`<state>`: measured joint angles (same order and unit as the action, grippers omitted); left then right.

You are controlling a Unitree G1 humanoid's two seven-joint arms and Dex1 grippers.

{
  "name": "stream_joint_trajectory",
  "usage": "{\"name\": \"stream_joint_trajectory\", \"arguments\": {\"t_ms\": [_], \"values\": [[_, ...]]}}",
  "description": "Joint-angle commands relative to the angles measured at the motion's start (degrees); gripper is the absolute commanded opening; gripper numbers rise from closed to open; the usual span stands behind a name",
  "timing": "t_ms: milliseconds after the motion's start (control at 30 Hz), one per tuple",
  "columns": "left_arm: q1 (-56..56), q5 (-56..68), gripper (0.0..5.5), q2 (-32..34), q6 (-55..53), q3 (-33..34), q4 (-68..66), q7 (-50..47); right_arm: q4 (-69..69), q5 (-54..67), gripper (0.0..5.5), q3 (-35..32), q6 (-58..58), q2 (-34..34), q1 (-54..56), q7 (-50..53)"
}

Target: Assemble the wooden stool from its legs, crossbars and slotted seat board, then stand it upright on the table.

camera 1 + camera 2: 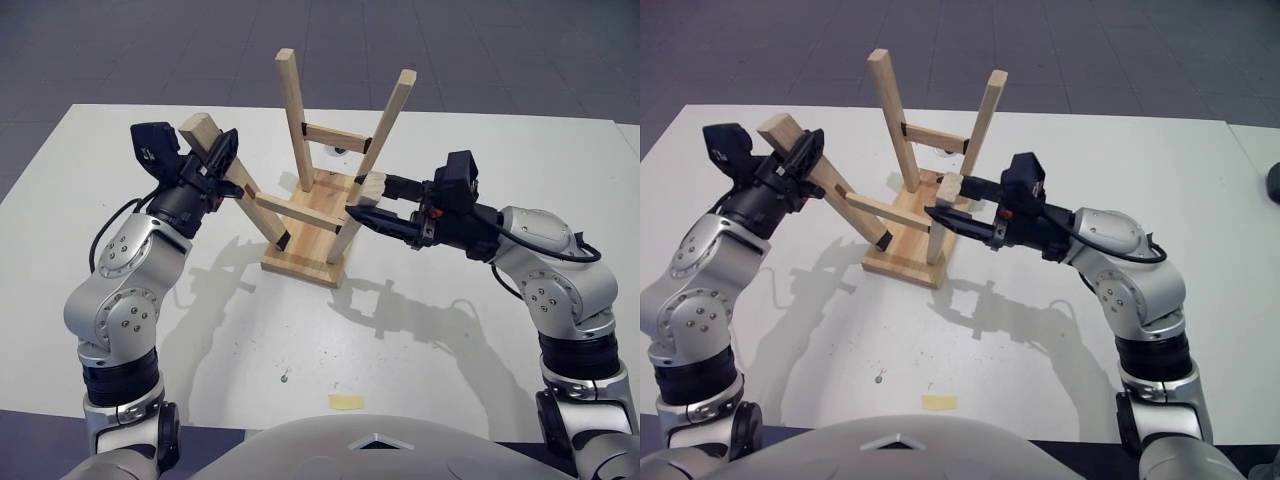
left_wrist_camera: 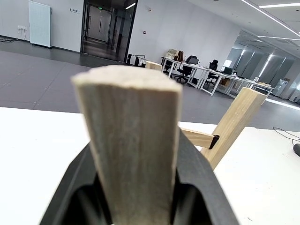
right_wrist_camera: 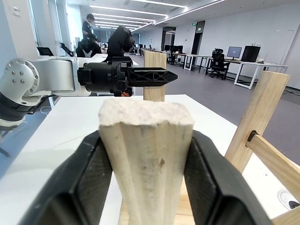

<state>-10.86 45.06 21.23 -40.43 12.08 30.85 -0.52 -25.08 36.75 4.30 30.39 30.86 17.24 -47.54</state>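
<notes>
1. Stool [image 1: 305, 230] sits upside down in the middle of the desk, its seat board [image 1: 298, 262] flat on the white desk [image 1: 450, 350] and its four legs pointing up.
2. Left hand [image 1: 224, 158] is clamped around the upper end of the near-left leg [image 1: 247, 193], which leans outward.
3. Right hand [image 1: 362, 203] is closed on the top of the near-right leg [image 1: 345, 235].
4. A crossbar [image 1: 285, 211] is fixed to the near-right leg, its left end not yet in the near-left leg.
5. Farther back, two far legs [image 1: 294, 120] rise, linked by a second crossbar [image 1: 336, 138].

Four legs [image 1: 293, 110], two crossbars [image 1: 337, 138] — one seat board [image 1: 302, 255].
</notes>
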Motion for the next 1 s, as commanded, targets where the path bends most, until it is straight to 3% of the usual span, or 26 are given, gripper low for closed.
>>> {"name": "stream_joint_trajectory", "arguments": {"t_ms": [33, 700, 833, 933, 1000], "values": [[2.09, -2.65, 1.02, 0.99, -2.89, -1.34, -0.75, -0.39, 1.62, -3.38, 2.05, 2.55, 1.67, 0.69, -1.83, 1.38], [-0.11, -6.35, 1.02, 0.21, -4.1, -7.63, 0.95, 2.87, -2.11, -4.85, 2.05, 8.49, 11.91, 5.19, 4.72, 7.72], [-0.02, -8.22, 1.02, 0.34, -3.78, -8.41, 0.28, 3.46, -2.09, -1.4, 2.05, 5.79, 13.85, 3.48, 6.22, 8.88], [-0.31, -9.38, 1.02, 0.89, -3.54, -8.06, -0.09, 3.73, -1.68, 6.05, 2.76, 0.11, 15.93, 0.35, 7.81, 9.67], [-1.01, -9.38, 1.02, 1.2, -3.73, -7.82, 0.42, 3.97, -0.15, 18.93, 3.15, -7.65, 19.1, -2.12, 10.19, 10.59]]}}
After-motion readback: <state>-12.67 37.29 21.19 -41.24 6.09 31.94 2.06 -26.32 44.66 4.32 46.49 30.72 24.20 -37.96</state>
